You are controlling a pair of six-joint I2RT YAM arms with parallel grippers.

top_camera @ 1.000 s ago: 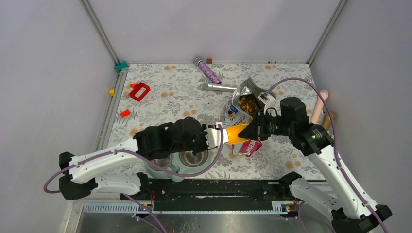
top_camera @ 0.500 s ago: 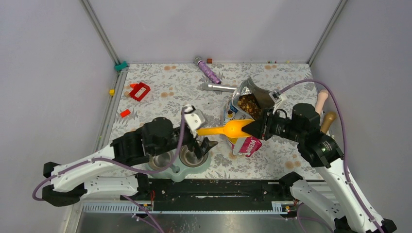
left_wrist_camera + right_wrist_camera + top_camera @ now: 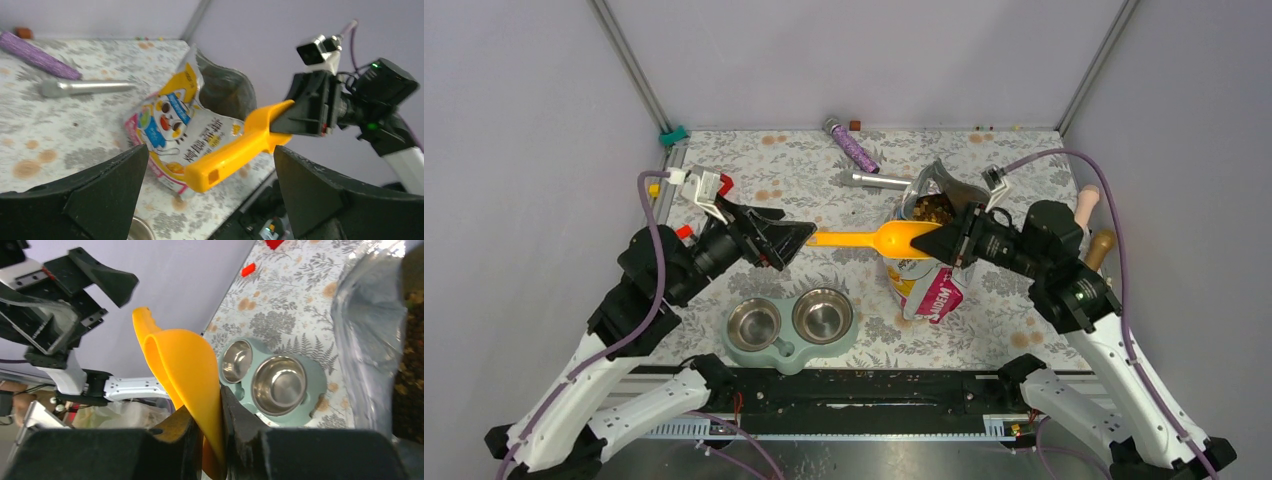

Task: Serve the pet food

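Beside the bag (image 3: 929,290) the right claw (image 3: 949,243) pinches the scoop (image 3: 874,238), the left claw (image 3: 799,247) gapes wide; I'd close it slowly on the scoop's handle.

Orange scoop (image 3: 879,238), brown kibble (image 3: 935,210) — yellow-white-pink bag (image 3: 930,290), pale green feeder (image 3: 790,356) — grey floral tabletop (image 3: 804,180).

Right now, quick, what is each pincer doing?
The left pincer: open, holding nothing.
The right pincer: shut on the orange scoop.
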